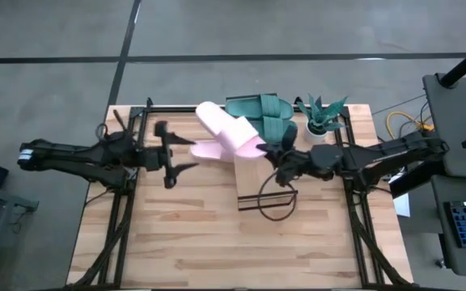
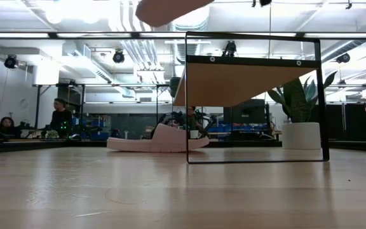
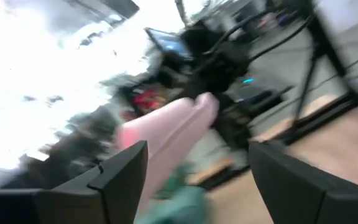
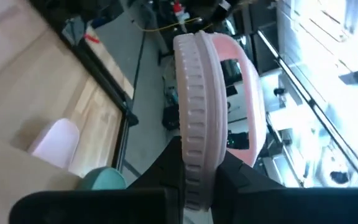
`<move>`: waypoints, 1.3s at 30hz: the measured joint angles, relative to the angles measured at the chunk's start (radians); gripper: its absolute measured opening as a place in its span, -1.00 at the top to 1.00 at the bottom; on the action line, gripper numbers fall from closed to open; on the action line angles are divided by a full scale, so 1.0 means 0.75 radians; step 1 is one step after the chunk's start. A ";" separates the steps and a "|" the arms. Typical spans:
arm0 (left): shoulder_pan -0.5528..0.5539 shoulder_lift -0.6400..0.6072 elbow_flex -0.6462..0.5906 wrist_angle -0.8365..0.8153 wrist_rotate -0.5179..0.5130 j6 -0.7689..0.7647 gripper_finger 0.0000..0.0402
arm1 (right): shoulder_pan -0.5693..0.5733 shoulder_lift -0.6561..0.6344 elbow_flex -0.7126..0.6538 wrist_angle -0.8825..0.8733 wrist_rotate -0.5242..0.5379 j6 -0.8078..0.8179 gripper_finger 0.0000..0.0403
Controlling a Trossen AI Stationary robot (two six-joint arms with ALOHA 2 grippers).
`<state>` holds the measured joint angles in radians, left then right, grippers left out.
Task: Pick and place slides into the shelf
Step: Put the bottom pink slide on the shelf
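Note:
A pale pink slide [image 1: 226, 129] is held up in the air by my right gripper [image 1: 268, 152], which is shut on it; its edge also shows at the top of the low view [image 2: 164, 7]. A second pink slide [image 2: 157, 141] lies sole-down on the table, to the left of the shelf [image 1: 253, 171]. Two teal slides [image 1: 259, 109] lie on top of the shelf at its far end. My left gripper [image 1: 189, 153] hovers open to the left of the raised slide, touching nothing, and the raised slide shows beyond its fingers [image 3: 173, 134]. My right gripper pinches one end of the pink slide's sole [image 4: 194, 163] between its two fingers, one on the ribbed underside and one on the foot side. The fingers come in roughly level from the table's right. The slide is lifted clear, held roughly flat and reaching away toward the far left, its strap [image 4: 248, 81] on top.
A potted plant [image 1: 324, 117] in a white pot stands at the far right, beside the teal slides. The shelf's black frame [image 2: 321, 95] stands in the table's middle, with open wood on the near side of it [image 1: 217, 242]. People sit in the room behind the table [image 2: 59, 114].

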<state>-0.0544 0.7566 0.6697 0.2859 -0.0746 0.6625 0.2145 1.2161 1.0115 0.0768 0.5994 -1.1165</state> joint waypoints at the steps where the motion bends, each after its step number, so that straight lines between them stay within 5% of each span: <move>1: 0.000 -0.009 -0.001 0.004 -0.036 0.061 -0.32 | 0.003 -0.006 0.000 0.008 0.020 0.030 0.85; 7: -0.003 0.072 0.004 0.038 -0.104 0.227 -0.32 | 0.001 0.013 0.000 0.002 0.111 0.146 0.85; 14: -0.012 0.300 0.012 0.347 -0.185 0.470 -0.32 | -0.001 0.069 0.000 -0.002 0.411 0.189 0.86; 31: -0.054 0.820 0.364 0.441 -0.370 0.675 -0.32 | 0.002 0.084 0.000 -0.002 0.369 0.315 0.86; 39: -0.052 0.949 0.541 0.279 -0.511 0.677 -0.32 | 0.003 0.084 0.000 -0.089 0.299 0.378 0.86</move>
<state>-0.0937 1.4686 1.0754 0.4954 -0.4582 1.1706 0.2169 1.2793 1.0115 0.0101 0.8234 -0.8331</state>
